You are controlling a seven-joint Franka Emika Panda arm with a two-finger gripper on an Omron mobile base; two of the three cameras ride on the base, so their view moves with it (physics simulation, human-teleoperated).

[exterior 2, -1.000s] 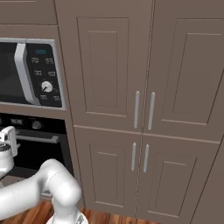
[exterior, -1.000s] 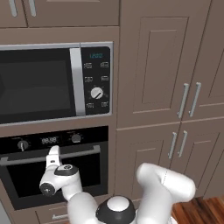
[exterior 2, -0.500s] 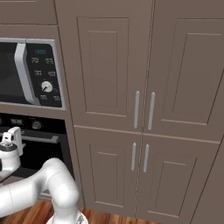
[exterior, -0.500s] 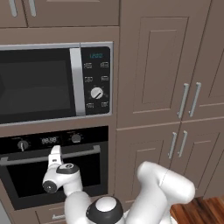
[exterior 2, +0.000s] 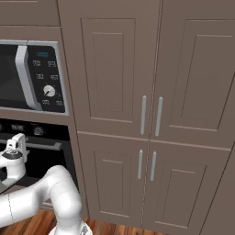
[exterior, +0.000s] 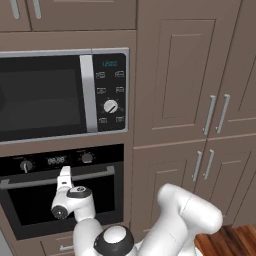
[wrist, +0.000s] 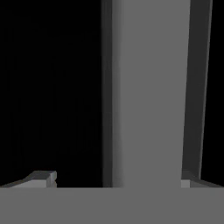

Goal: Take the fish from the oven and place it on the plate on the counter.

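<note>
Two fingers: the gripper point(wrist: 116, 177) is being held with its jaws spread wide, one light grey tip point(wrist: 41, 176) low at the left of the hand view and the other low at the right, with nothing clamped between them.
Handle: a broad grey bar point(wrist: 148, 92) is being seen running up the hand view between the two tips; it is the oven's silver bar handle point(exterior: 95, 175), and whether the tips are touching it cannot be told.
Hand: the white hand point(exterior: 65, 182) is being shown in the left base view raised against the oven door at the handle's level, left of the door's middle; in the right base view it is being shown at the far left edge point(exterior 2: 16, 149).
Oven: the black oven point(exterior: 30, 210) is being kept shut, its glass door dark, with two knobs and a small display along its top strip.
Fish: what is lying behind the dark glass cannot be made out.
Microwave: a black-and-silver microwave point(exterior: 45, 97) is being seen directly above the oven, with a keypad and a white dial at its right.
Cabinets: tall brown cabinet doors point(exterior 2: 151, 114) with paired silver pulls are being seen to the right of both appliances.
</note>
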